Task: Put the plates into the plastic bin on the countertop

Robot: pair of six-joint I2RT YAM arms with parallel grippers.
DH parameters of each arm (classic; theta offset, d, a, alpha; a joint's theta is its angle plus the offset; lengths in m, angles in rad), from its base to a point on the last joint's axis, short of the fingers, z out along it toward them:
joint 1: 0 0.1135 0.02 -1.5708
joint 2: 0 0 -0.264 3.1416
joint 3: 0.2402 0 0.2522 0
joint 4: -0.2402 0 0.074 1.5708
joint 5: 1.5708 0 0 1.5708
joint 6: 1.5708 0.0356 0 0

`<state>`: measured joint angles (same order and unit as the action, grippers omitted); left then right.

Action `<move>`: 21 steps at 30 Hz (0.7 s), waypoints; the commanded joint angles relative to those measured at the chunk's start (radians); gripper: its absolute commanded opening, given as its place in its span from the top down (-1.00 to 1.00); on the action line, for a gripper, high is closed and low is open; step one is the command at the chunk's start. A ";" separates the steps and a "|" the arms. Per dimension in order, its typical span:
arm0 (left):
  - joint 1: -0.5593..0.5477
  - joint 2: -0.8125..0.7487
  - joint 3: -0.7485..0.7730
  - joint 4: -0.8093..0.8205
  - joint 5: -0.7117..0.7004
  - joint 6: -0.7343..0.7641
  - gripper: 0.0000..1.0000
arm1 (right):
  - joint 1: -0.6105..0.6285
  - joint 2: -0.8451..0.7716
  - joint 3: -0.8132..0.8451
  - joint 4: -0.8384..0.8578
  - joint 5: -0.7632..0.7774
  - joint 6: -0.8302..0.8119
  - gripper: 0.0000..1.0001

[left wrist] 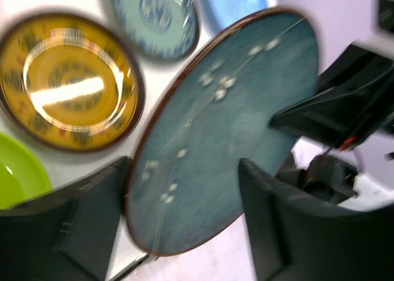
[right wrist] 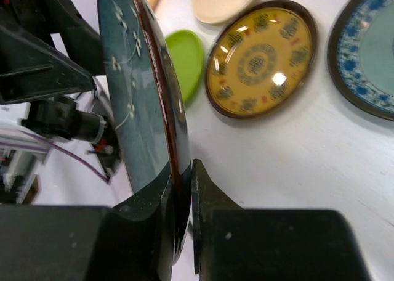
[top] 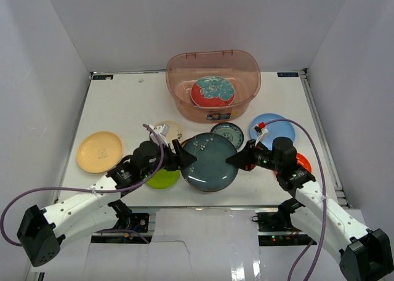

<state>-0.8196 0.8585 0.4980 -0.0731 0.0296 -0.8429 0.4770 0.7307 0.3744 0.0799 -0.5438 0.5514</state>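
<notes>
Risk of a drop: the dark-teal round plate (top: pixel 209 164), tilted up over the white countertop (top: pixel 123 102) short of the translucent pinkish plastic bin (top: pixel 212 53), hangs solely from the right gripper (top: pixel 233 160) clenched on its rim, left gripper (top: pixel 186 158) open, so it may pivot loose.

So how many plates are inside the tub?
1: the red-and-teal plate lies inside the plastic bin. Another could hide beneath it. The dark teal plate is outside, pinched by the right claw.
</notes>
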 commanded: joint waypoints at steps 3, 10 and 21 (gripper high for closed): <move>-0.007 -0.084 0.264 -0.143 -0.190 0.162 -0.83 | 0.006 0.065 0.197 0.213 -0.007 0.073 0.84; -0.007 -0.205 0.366 -0.365 -0.474 0.353 -0.96 | -0.073 0.321 0.542 0.243 0.067 0.101 0.85; -0.006 -0.401 0.217 -0.333 -0.556 0.398 -0.96 | -0.158 0.914 1.125 0.090 0.349 -0.129 0.84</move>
<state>-0.8219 0.4789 0.7013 -0.4084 -0.4751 -0.5068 0.3244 1.5608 1.3270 0.0975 -0.2699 0.4835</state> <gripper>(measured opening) 0.978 0.146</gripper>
